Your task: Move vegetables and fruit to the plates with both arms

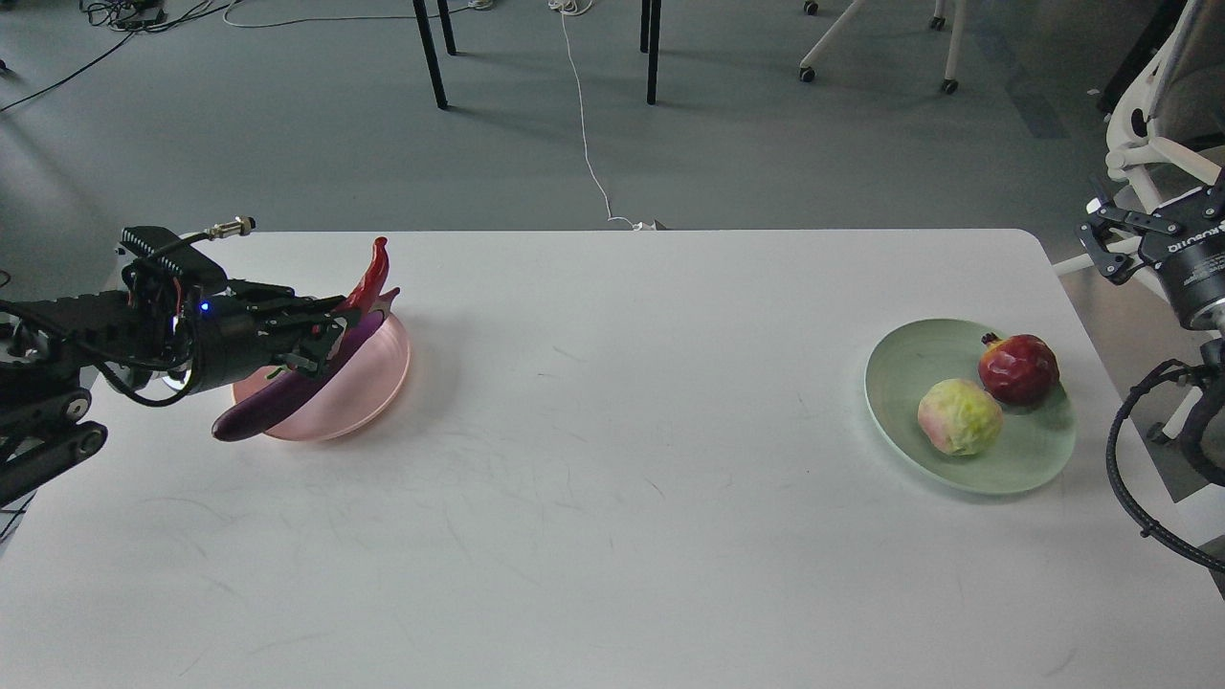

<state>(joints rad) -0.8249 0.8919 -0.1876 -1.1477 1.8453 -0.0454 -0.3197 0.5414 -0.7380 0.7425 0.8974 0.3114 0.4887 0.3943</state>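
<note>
My left gripper (321,325) is shut on the red chili pepper (369,277) and holds it lifted above the pale pink plate (368,388), red tip pointing up. The purple eggplant (278,402) lies across the pink plate, its dark end hanging over the near rim. The mint green plate (1034,455) at the right holds the dark red pomegranate (1018,368) and the yellow-green round fruit (959,415). My right gripper (1110,249) hangs off the table's right edge, away from the green plate; its fingers are seen small and dark.
The white table (612,498) fills the view. Beyond its far edge are a grey floor, a white cable (586,134), black table legs (429,53) and chair bases. A white chair (1158,144) stands at the right.
</note>
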